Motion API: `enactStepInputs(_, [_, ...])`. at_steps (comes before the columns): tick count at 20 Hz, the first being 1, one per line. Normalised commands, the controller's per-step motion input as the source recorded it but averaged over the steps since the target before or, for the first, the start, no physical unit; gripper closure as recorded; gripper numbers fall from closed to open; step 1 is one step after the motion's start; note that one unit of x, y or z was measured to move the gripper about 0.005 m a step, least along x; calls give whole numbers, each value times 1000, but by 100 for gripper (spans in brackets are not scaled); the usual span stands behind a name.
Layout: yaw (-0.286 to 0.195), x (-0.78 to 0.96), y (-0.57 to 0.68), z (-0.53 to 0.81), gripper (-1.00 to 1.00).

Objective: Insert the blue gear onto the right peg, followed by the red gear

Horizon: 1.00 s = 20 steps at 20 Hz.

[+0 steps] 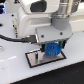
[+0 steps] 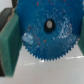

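The blue gear hangs just above the grey black-rimmed plate, held between my gripper's fingers. In the wrist view the blue gear fills most of the picture, toothed edge showing and its dark centre hole visible. Green finger pads press against its sides, so my gripper is shut on it. The gripper sits low over the plate's end at the exterior view's right. The right peg's tip shows through that hole; the red gear is hidden or out of view.
The arm's white body fills the upper part of the exterior view, with a black cable running off to the exterior view's left. The plate lies on a white table.
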Motion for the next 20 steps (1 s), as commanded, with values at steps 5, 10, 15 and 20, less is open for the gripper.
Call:
enactStepInputs(5, [0,51,3,-169,100])
enactStepInputs(10, [0,122,14,-77,100])
enactStepInputs(15, [0,114,34,-54,100])
enactStepInputs(20, [0,117,18,-78,100])
